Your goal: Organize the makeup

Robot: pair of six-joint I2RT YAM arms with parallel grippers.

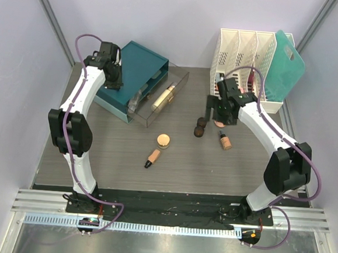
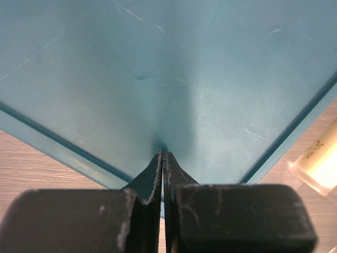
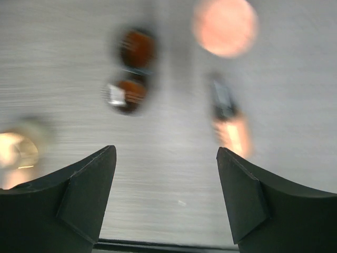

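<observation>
Top view: left gripper (image 1: 115, 82) is over the teal plastic drawer box (image 1: 140, 65). Right gripper (image 1: 215, 114) is well right of the box, above two dark-brown round jars (image 1: 200, 129). Tan black-capped bottle (image 1: 224, 141) lies flat just beside them, cap rearward. Left wrist: fingers pressed together at the box's top face. Right wrist, blurred: jaws spread, holding nothing. The bottle is ahead of one finger, long axis running away from the camera, with bare grey tabletop (image 3: 168, 137) between it and the jars.
</observation>
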